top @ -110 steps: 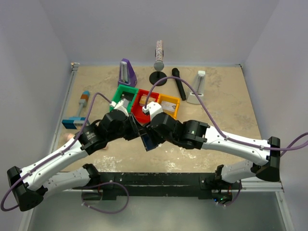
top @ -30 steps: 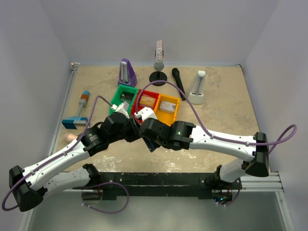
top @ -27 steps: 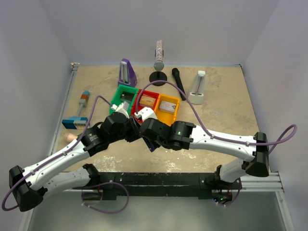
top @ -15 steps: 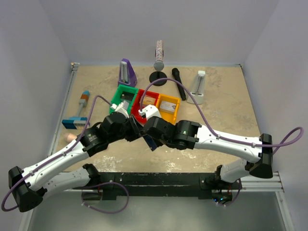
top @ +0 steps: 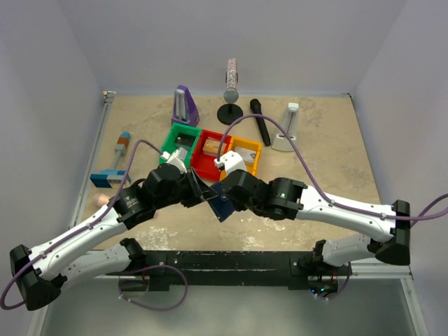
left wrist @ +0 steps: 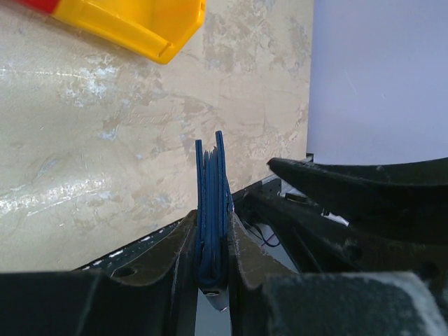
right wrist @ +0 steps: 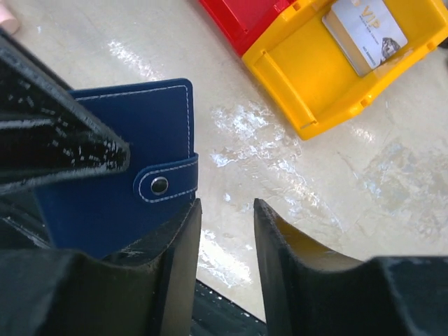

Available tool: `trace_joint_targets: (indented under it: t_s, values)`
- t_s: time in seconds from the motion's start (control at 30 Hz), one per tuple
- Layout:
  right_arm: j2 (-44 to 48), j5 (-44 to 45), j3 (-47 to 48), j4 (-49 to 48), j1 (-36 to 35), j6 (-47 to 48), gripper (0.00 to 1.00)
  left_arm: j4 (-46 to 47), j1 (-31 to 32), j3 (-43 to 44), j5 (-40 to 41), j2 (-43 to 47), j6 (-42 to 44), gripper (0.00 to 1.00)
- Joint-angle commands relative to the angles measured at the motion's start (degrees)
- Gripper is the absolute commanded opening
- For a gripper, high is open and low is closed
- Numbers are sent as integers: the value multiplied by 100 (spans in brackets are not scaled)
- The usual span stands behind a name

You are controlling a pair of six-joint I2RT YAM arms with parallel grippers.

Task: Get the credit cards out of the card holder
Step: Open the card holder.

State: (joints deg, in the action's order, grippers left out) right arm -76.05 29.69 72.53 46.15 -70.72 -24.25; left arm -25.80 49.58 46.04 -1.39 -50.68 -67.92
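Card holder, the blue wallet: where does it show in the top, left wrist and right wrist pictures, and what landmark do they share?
Top external: the card holder sits at centre, between the two arm ends.
Left wrist: centre, edge-on, clamped by the left hand.
Right wrist: left of centre, broad face and silver snap showing.
Shared landmark: the yellow bin, at top left in the left wrist view and at top right in the right wrist view.

"VIP" printed on pale card (right wrist: pixel 364 33), lying in yellow bin (right wrist: pixel 308 80)
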Motion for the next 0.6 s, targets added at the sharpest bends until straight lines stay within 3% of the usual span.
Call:
trace_joint_targets:
  t_s: [0.0, 0.1, 0.2, 0.57]
  values:
    - [696, -165, -370, -905, -47, 446, 46, 137, 8, 124, -221, 84, 121, 0]
    - [942, -341, -617, -1186, -91, 789, 55, 128, -1, 186, -370, 32, 226, 0]
    - [1110, -552, -810, -1345, -144, 1036, 58, 119, -45, 238, -634, -56, 314, 0]
    - [1137, -500, -925, -1513, -513, 1441, 59, 357, -256, 247, -1364, -180, 227, 0]
